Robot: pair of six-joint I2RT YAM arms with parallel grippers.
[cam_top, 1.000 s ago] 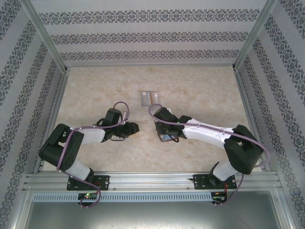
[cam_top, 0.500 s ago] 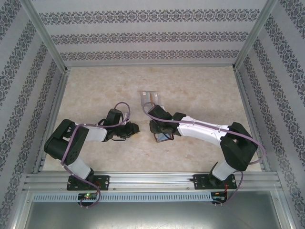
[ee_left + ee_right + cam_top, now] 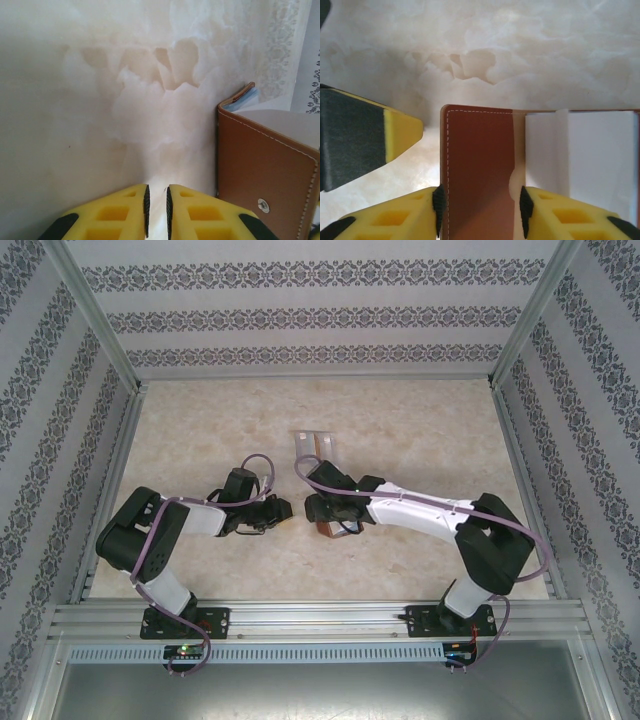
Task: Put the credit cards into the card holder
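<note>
Top external view. Both arms reached toward the middle of the table (image 3: 200, 430). The left pincer (image 3: 285, 510) and the right pincer (image 3: 322, 519) faced each other at close range. The card holder (image 3: 338, 529) lay on the table at the right pincer's tips. The credit cards (image 3: 309, 447) were pale grey, with an orange-tan card (image 3: 319, 445) among them. They lay in a small cluster on the table beyond both pincers, apart from the holder and outside it.

Left wrist view. The left pincer (image 3: 156, 205) was almost closed, with only a narrow slit between its yellow fingers (image 3: 115, 215), and it held nothing. The card holder (image 3: 265, 165) stood just to its right. Its stitched brown leather face carried a metal snap (image 3: 261, 203), and greyish-blue lining (image 3: 245, 100) showed at the upper corner. What the pockets held could not be told.

Right wrist view. The right pincer (image 3: 480, 215) stood partly open astride the card holder (image 3: 480, 165). One pad was at the stitched left edge of the brown panel, the other at the seam beside a pale pocket (image 3: 600, 160). No firm clasp could be made out. Whether the pocket held a card could not be told. One black-and-yellow finger (image 3: 395, 135) of the other arm pointed at the holder's left edge, with a strip of bare table between them.
</note>
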